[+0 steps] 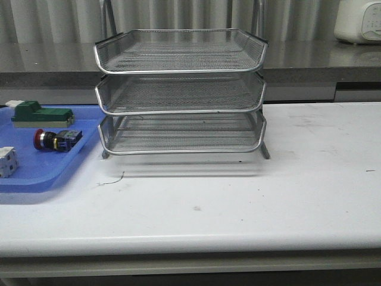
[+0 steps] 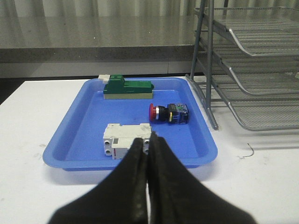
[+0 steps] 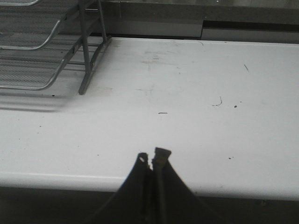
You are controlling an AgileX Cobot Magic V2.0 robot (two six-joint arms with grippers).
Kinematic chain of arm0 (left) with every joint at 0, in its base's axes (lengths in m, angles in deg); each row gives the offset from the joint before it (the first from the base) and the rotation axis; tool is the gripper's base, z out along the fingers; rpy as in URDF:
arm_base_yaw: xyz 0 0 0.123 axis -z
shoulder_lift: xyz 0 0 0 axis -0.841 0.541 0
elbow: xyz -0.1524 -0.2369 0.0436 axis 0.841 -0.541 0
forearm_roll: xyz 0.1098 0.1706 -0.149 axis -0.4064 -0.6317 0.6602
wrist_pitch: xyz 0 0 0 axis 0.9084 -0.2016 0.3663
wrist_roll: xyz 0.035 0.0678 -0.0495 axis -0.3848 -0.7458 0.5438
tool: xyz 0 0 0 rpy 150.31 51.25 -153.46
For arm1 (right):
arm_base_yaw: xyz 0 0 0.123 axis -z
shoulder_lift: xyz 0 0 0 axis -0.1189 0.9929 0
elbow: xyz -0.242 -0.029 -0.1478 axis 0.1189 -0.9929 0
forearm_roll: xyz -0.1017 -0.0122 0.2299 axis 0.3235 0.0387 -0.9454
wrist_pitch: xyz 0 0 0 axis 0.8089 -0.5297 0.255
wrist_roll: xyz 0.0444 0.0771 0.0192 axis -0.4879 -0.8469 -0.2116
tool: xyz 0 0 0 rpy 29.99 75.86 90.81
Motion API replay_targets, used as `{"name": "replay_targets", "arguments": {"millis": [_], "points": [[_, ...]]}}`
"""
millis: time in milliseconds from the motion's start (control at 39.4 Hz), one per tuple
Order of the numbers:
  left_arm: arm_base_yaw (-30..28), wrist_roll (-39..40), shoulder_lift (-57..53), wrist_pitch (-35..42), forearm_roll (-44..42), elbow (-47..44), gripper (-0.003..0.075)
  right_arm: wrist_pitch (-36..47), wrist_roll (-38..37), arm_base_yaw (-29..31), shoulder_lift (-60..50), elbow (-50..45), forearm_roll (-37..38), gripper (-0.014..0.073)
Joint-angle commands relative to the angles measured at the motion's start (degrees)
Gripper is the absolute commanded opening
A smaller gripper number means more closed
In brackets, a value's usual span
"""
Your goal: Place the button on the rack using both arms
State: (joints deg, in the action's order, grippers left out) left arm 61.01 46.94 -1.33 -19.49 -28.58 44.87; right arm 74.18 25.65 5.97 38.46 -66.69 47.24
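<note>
**Button on the blue tray, rack beside it, both grippers closed and empty**

Here the button (image 1: 55, 140) is seen lying on its side in the blue tray (image 1: 36, 179), its red head turned away from the rack (image 1: 181, 95), which stands just beside the tray's edge; in the tray a green block (image 1: 40, 113) lies behind the button, and a white cube (image 1: 7, 162) lies nearer the table's front edge; in the left wrist view the white cube is found between the left gripper (image 2: 148, 140) and the button, so the straight line to the button is partly blocked; the green block is kept apart from the button by bare tray floor. The left gripper is shown with its fingers pressed together and nothing between them; the right gripper (image 3: 153, 161) is likewise closed on nothing, above the table's near edge. The rack's three mesh tiers are seen stacked, their open fronts turned toward the front camera; a thin dark scratch is on the table (image 1: 309, 179) before the rack; wide bare tabletop is seen on the rack's right side.
</note>
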Motion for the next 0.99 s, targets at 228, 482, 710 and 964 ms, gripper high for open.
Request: {"name": "replay_targets", "arguments": {"millis": [228, 482, 710, 964], "points": [[0.03, 0.62, -1.22, 4.89, -0.09, -0.47, -0.0019, 5.8, 0.1, 0.0, -0.95, 0.3, 0.56, -0.0062], [0.03, 0.62, -1.22, 14.4, -0.61, -0.47, -0.0019, 12.14, 0.1, -0.04, -0.95, 0.36, -2.86, -0.0062], [0.03, 0.62, -1.12, 28.39, -0.61, 2.43, -0.0019, 12.53, 0.1, -0.04, -0.95, 7.21, -2.79, -0.0062], [0.03, 0.62, 6.13, 11.78, -6.03, 17.92, -0.0019, 2.97, 0.1, -0.04, 4.78, 21.61, -2.64, -0.0062]]}}
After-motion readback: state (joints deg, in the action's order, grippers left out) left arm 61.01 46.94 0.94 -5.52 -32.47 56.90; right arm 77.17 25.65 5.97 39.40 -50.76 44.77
